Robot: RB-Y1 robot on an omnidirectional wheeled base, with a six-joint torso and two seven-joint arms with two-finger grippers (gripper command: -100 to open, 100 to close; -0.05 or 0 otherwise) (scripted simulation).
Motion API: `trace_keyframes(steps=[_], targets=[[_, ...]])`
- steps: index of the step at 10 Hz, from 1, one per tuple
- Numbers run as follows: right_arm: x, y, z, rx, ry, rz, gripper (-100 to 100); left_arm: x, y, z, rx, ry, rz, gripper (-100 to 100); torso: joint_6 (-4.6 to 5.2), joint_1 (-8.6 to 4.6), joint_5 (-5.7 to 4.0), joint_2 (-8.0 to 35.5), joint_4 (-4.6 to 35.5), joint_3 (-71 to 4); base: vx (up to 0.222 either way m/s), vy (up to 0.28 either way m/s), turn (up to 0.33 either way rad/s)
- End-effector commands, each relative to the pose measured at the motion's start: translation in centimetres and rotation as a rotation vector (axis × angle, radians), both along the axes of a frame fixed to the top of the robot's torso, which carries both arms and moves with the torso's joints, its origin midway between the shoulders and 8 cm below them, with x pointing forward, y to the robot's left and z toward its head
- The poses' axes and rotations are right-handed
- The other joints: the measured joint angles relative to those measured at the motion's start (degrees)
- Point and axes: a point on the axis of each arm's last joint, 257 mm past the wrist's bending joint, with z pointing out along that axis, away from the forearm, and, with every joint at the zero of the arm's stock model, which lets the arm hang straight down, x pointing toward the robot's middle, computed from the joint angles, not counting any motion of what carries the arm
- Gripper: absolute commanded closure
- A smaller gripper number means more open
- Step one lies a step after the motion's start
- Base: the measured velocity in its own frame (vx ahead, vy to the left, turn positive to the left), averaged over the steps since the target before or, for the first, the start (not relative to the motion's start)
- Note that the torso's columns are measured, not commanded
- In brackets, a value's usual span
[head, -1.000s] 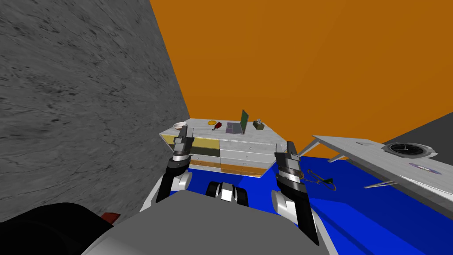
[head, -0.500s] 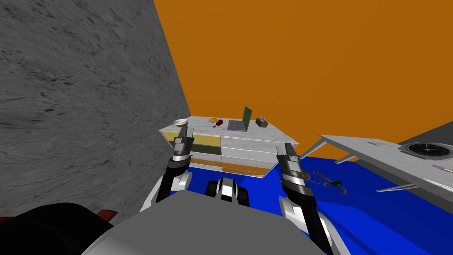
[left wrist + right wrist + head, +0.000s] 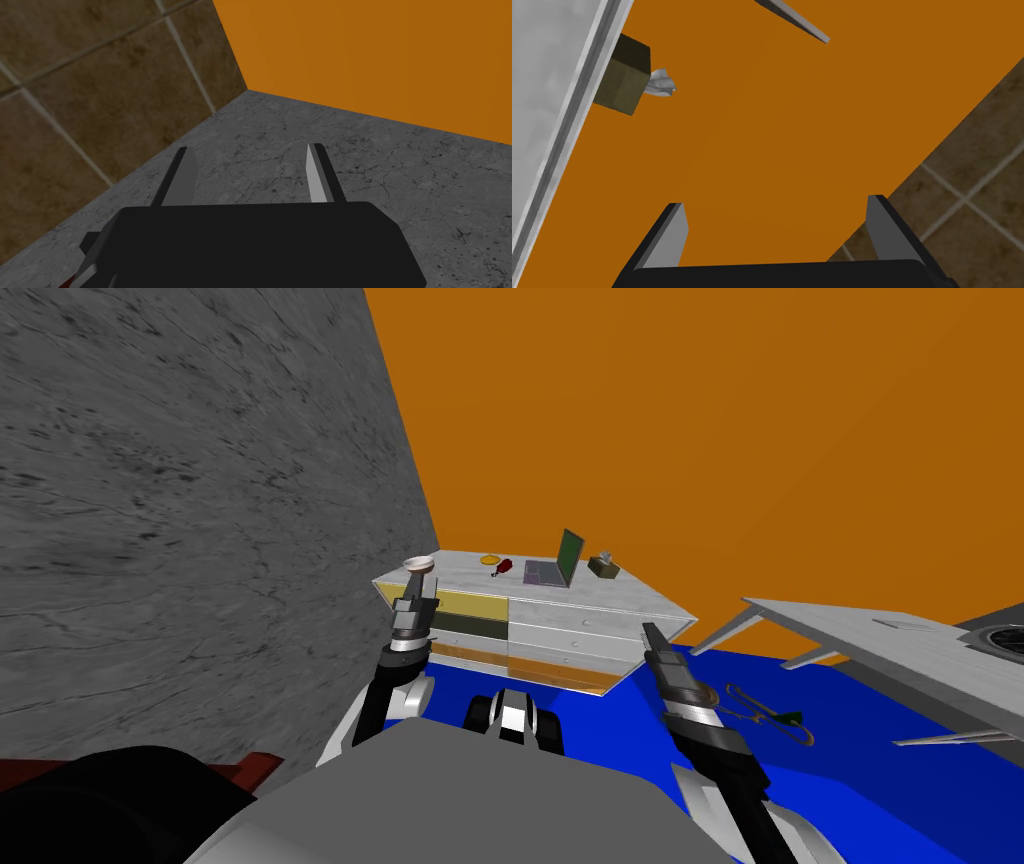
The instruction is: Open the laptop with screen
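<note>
Small red thing (image 3: 505, 567) on the white drawer bench (image 3: 630, 593) at 12 o'clock: too tiny to ID. Round dark dial (image 3: 1003, 638) at 2 o'clock is cropped by the edge.

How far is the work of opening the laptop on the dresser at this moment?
Done: the small grey laptop with a green lid on the white dresser with drawers already has its lid standing up from the base. In hand: nothing; the left gripper and the right gripper are open and empty, well short of the dresser. Left: drive closer and, if the lid must go further back, reach it.
</note>
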Motion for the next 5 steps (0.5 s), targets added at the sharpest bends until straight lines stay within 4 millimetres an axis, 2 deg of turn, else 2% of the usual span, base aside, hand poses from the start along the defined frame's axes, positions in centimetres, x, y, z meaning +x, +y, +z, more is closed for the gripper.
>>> trace_keyframes(steps=[1,4,5], targets=[[-0.9,-3.2,-1.8,-0.184,0.107,-0.072,-100,0.0,0.0,0.0,0.000,0.000,0.000,0,0.00,-0.05,-0.01,-0.07,-0.02,-0.04,0.045,0.088,0.100],[-2.4,-7.4,-3.7,-0.397,0.232,-0.155,-100,0.0,0.0,0.0,0.000,0.000,0.000,0,0.00,-0.01,-0.01,0.01,0.00,0.01,0.028,0.102,0.090],[-2.4,-7.6,-3.4,-0.413,0.232,-0.159,-100,0.0,0.0,0.0,0.000,0.000,0.000,0,-0.01,-0.02,0.00,0.02,0.01,0.01,0.020,0.066,0.038]])
